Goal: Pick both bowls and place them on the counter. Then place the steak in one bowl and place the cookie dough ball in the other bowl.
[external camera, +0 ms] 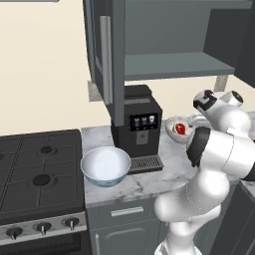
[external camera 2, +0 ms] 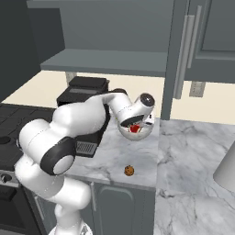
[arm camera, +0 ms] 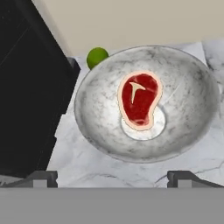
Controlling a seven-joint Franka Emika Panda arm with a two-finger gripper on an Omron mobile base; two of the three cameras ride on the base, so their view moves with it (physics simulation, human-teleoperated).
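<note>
Cream wall, dark grey wall cabinets, black stove at left.

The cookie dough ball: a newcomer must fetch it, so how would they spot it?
Start at the marble counter right of the coffee machine. Near its front edge, before the grey bowl, lies the cookie dough ball: tiny, brown, dark-speckled, unlike the red steak.

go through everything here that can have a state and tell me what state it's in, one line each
Gripper: open, empty, above the marbled bowl.
Marbled bowl: upright on the counter, holding the steak.
Steak: lying in the marbled bowl.
Blue-patterned bowl: upright, empty.
Cookie dough ball: loose on the counter.
</note>
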